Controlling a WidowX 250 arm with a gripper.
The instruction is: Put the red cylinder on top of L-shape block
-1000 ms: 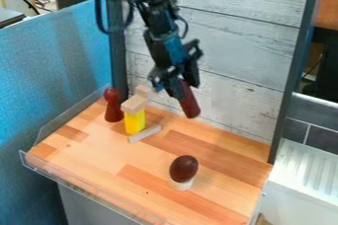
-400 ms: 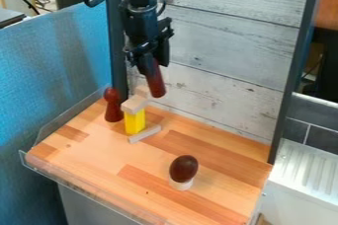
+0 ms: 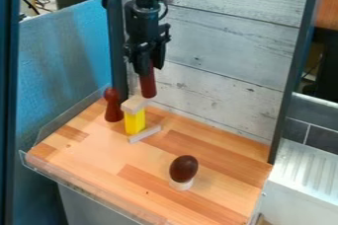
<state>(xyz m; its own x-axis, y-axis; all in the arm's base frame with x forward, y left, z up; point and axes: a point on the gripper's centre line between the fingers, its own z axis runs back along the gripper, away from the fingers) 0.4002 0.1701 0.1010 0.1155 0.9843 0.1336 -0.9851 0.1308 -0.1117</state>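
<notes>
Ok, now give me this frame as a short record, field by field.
held: dark red cylinder, roughly upright in the claw
target: pale wooden L-shape block
under target: yellow block
placement: not yet made
beside target: red, pin-shaped wooden piece
flat on table: pale narrow strip
nearer camera: dark brown egg shape on white base

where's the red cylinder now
In the camera view, the red cylinder hangs from the gripper, left of centre, up and right of the pale-topped yellow block.

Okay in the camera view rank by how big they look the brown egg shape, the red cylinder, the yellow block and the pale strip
Brown egg shape
Red cylinder and yellow block: too alike to rank
Pale strip
</notes>
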